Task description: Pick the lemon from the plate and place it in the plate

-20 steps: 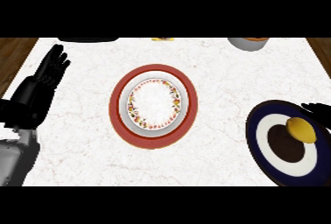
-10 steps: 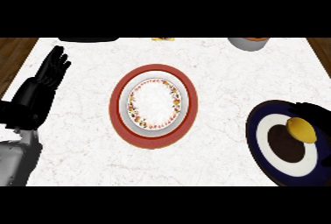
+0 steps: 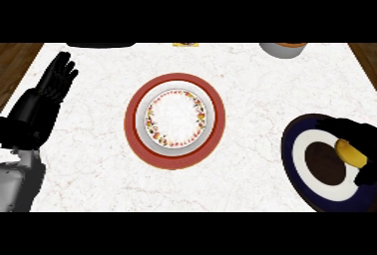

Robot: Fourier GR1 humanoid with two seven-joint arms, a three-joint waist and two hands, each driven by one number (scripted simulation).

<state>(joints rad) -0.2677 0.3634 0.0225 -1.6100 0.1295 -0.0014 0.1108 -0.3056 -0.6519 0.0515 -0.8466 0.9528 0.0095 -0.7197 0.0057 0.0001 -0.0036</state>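
- Since half a second before, the right hand (image 3: 358,130) had curled down over the lemon (image 3: 351,153), grasping it on the dark blue plate (image 3: 294,169); the left hand (image 3: 46,97) stayed resting at the left edge, fingers straight.
- Two plates were counted, the other a red-rimmed plate (image 3: 175,121) at centre; one lemon; two hands.

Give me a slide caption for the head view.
Right hand curls over the yellow lemon on the dark blue plate; red-rimmed floral plate waits.
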